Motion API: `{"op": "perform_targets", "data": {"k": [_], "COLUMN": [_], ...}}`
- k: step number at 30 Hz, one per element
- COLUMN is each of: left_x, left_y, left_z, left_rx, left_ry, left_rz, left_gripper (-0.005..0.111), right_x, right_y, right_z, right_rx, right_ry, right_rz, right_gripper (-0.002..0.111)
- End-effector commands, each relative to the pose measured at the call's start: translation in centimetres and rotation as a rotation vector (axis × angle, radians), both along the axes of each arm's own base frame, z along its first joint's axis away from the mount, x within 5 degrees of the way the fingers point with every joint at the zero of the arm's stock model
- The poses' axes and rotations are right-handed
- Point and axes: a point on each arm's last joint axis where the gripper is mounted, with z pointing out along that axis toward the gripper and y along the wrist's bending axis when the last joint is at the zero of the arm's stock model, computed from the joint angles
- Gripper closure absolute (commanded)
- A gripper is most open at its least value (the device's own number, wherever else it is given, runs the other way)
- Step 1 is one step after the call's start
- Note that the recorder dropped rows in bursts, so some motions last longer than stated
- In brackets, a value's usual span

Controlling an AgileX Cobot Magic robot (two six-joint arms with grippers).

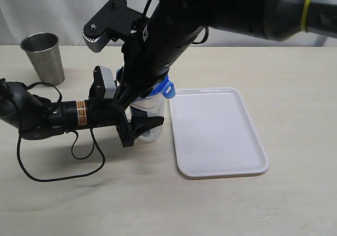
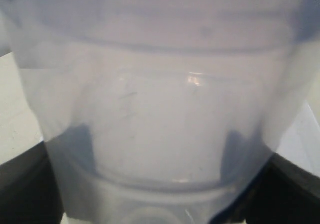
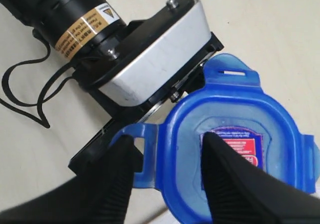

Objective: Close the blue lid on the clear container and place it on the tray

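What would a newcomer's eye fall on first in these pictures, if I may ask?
Most striking is the bright blue lid atop the clear container at mid-scene, with the right hand open over it from above. The left hand grips the container from the left, low over the table. The white tray lies just right of it, and a steel cup stands at the back left.

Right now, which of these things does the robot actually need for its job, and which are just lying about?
Part of the job: blue lid, clear container, tray.
Just lying about: steel cup.
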Motion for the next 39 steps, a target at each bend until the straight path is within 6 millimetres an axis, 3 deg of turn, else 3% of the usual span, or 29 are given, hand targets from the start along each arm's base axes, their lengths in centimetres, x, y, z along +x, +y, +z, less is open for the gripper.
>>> {"op": "perform_targets", "data": {"k": [1, 6, 14, 20, 24, 30, 39], "left_x": [0.1, 0.1, 0.1, 0.1, 0.1, 0.1, 0.1], "left_y": [0.0, 0.0, 0.0, 0.0, 0.0, 0.0, 0.0], "left_z": [0.1, 0.1, 0.1, 0.1, 0.2, 0.2, 0.2], "left_rx": [0.004, 0.004, 0.0, -0.005, -0.009, -0.011, -0.013], "left_ry": [-0.004, -0.004, -0.005, -0.006, -0.007, -0.007, -0.008], "left_rz": [-0.001, -0.001, -0.001, 0.002, 0.0, 0.0, 0.0], "left_gripper": [0.107, 0.107, 0.107, 0.107, 0.107, 0.107, 0.107], "right_x": [0.0, 0.0, 0.6, 0.6, -0.3, -0.6, -0.4], "right_y": [-0.1, 0.0, 0.2, 0.3, 1.4, 2.0, 2.1], "right_z": [-0.5, -1.3, -3.4, -4.8, -5.4, -7.7, -9.5], "right_rx": [-0.033, -0.062, -0.116, -0.276, -0.37, -0.476, -0.523], "right_ry": [0.02, 0.049, 0.073, 0.027, -0.028, -0.004, 0.028], "right_rz": [0.006, 0.009, -0.003, 0.048, 0.104, 0.14, 0.142], "right_gripper": [0.066, 0.059, 0.062, 0.062, 0.062, 0.075, 0.075]}}
